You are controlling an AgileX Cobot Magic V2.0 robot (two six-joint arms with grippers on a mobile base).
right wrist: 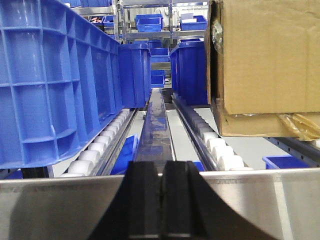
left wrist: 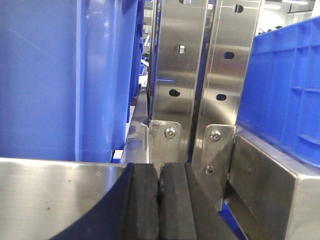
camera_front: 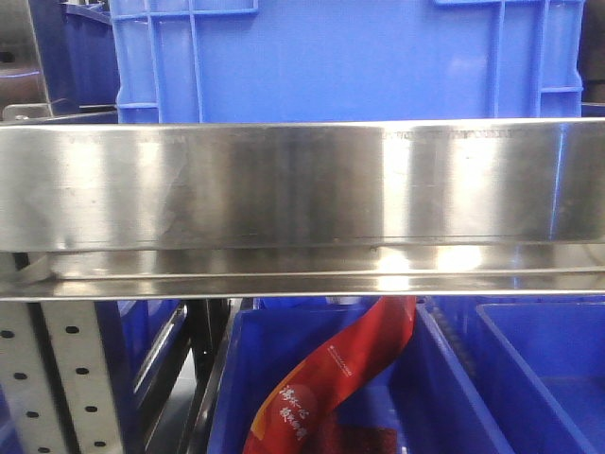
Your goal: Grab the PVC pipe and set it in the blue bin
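the front-facing view is showing a wide steel rail (camera_front: 302, 184) running across the frame, with a large blue bin (camera_front: 350, 57) sitting behind and above it. below the rail, a lower blue bin (camera_front: 312, 378) is holding a red printed bag (camera_front: 331, 388), and another blue bin (camera_front: 544, 369) is sitting just beside it at the right edge. neither arm is appearing in this view, and no pvc pipe is showing here or in either wrist view, so where it is lying cannot be told.

the left wrist view is showing what the front view is not: the left gripper (left wrist: 159, 210), its black jaws pressing together with nothing between them, sitting at the bottom edge in front of a steel ledge (left wrist: 50, 195). perforated steel uprights (left wrist: 175, 65) are standing behind it, between a blue bin wall (left wrist: 55, 75) on one side and a ribbed blue bin (left wrist: 285, 85) on the other.

the right wrist view is looking down a roller shelf lane. the right gripper (right wrist: 164, 205) is showing its jaws together and empty as well. white rollers (right wrist: 100, 145) are running along the shelf under a blue crate (right wrist: 50, 80), and a cardboard box (right wrist: 270, 60) is resting on the right side of the shelf. more blue bins (right wrist: 150, 22) are sitting on shelves far behind.
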